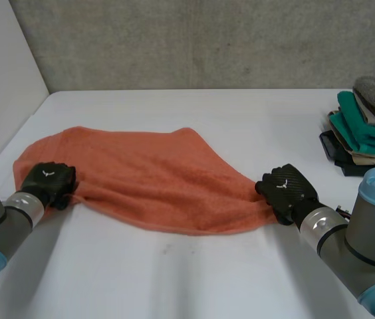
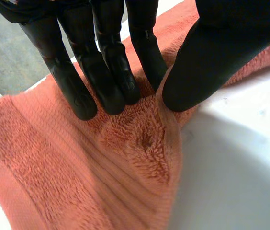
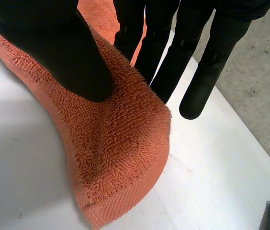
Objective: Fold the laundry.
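While in both hands (image 1: 49, 181) (image 1: 286, 189), towel (image 1: 154, 179) outspread.

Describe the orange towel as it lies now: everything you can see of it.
The orange towel is thick looped terry with a flat woven band near its hem. It lies spread out and slightly rumpled on the white table, narrowing toward its right end. The left hand pinches a raised ridge of cloth at the near left corner between fingers and thumb. The right hand pinches the right corner, which sticks out beyond its thumb.
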Tool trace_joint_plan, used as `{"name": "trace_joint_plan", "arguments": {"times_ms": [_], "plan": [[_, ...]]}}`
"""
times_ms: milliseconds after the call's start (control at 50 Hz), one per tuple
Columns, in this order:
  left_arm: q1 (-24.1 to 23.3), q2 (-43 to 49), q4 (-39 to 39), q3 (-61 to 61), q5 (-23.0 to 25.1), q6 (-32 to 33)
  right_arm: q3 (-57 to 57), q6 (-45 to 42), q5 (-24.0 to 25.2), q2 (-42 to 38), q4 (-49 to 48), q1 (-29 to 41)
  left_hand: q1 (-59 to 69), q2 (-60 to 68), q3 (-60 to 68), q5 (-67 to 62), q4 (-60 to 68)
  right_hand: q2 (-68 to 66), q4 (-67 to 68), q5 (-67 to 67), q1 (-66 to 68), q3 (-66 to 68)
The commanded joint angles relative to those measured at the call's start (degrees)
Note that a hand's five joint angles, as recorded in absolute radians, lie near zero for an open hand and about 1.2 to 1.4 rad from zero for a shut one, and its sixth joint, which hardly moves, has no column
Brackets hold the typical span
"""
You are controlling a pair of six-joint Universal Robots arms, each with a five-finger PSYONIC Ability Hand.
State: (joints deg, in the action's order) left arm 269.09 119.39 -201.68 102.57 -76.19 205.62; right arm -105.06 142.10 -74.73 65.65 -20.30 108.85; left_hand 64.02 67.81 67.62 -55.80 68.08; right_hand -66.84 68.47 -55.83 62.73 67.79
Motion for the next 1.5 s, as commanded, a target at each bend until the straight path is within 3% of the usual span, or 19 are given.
{"name": "trace_joint_plan", "arguments": {"times_ms": [20,100,220,360,480,580,660,780,840,860,920,980,1060,1320,1380,1500], "plan": [[-0.05,-1.78,0.58,-1.06,-1.07,-0.04,0.38,-0.16,-0.50,1.23,2.45,-0.13,15.98,12.19,12.38,-14.20,11.92,-13.16,11.53,-14.17,17.27,12.21],[-0.40,-11.70,3.82,0.43,-1.42,-0.83,2.40,-0.69,-1.73,7.72,10.26,-0.22,15.98,12.19,12.38,-14.20,11.92,-13.16,11.53,-14.17,17.27,12.21],[-1.89,-28.21,12.42,0.97,-0.98,-1.80,10.66,-3.32,-3.67,18.53,29.86,-3.29,15.98,12.19,12.38,-14.20,11.92,-13.16,11.53,-14.17,17.27,12.21],[-2.42,-38.26,19.65,1.31,0.07,-2.42,16.20,-11.74,-4.10,25.05,43.66,-7.08,15.98,12.19,12.38,-14.20,11.92,-13.16,11.53,-14.17,17.27,12.21],[-3.65,-30.29,19.92,1.40,0.34,-1.89,16.47,-16.77,-6.04,20.58,45.35,-7.25,15.98,12.19,12.38,-14.20,11.92,-13.16,11.53,-14.17,17.27,12.21],[-7.95,-12.65,19.83,-5.77,-0.89,1.96,21.02,-19.14,-12.96,6.99,45.44,-6.37,15.98,12.19,12.38,-14.20,11.92,-13.16,11.53,-14.17,17.27,12.21],[-9.63,-1.21,19.66,-17.79,-5.00,7.06,29.44,-18.88,-17.01,-2.07,44.39,-6.03,15.98,12.19,12.38,-14.20,11.92,-13.16,11.53,-14.17,17.27,12.21],[-12.53,5.33,15.28,-39.43,-10.03,9.01,44.13,-17.65,-18.35,-8.87,34.82,-2.77,15.98,12.19,12.38,-14.20,11.92,-13.16,11.53,-14.17,17.27,12.21],[-12.80,5.59,6.67,-48.94,-10.12,8.83,50.21,-14.50,-18.17,-9.31,23.06,-2.24,15.98,12.19,12.38,-14.20,11.92,-13.16,11.53,-14.17,17.27,12.21],[-12.80,5.42,3.60,-50.61,-10.21,8.75,51.35,-12.49,-17.91,-8.70,14.15,-2.16,15.98,12.19,12.38,-14.20,11.92,-13.16,11.53,-14.17,17.27,12.21],[-13.41,4.89,-7.04,-53.00,-10.56,7.87,50.14,-9.75,-17.73,-6.25,-0.47,-2.24,15.98,12.19,12.38,-14.20,11.92,-13.16,11.53,-14.17,17.27,12.21],[-13.50,2.96,-13.56,-52.39,-10.74,7.25,48.20,-9.21,-17.29,-3.87,-7.02,-1.89,15.98,12.19,12.38,-14.20,11.92,-13.16,11.53,-14.17,17.27,12.21],[-13.59,-0.20,-12.08,-47.04,-10.47,6.46,47.32,-9.13,-16.06,-2.72,-4.32,-1.63,15.98,12.19,12.38,-14.20,11.92,-13.16,11.53,-14.17,17.27,12.21],[-13.41,-7.77,-9.61,-14.45,-8.11,4.09,43.46,-8.51,-14.92,-4.38,35.22,-2.51,15.98,12.19,12.38,-14.20,11.92,-13.16,11.53,-14.17,17.27,12.21],[-13.94,-7.33,-9.70,-8.64,-6.53,4.26,41.79,-7.90,-14.74,-8.68,39.28,-2.42,15.98,12.19,12.38,-14.20,11.92,-13.16,11.53,-14.17,17.27,12.21],[-15.43,-4.70,-9.97,-4.49,-5.64,4.44,40.90,-1.07,-13.69,-16.33,38.67,-2.51,15.98,12.19,12.38,-14.20,11.92,-13.16,11.53,-14.17,17.27,12.21]]}}
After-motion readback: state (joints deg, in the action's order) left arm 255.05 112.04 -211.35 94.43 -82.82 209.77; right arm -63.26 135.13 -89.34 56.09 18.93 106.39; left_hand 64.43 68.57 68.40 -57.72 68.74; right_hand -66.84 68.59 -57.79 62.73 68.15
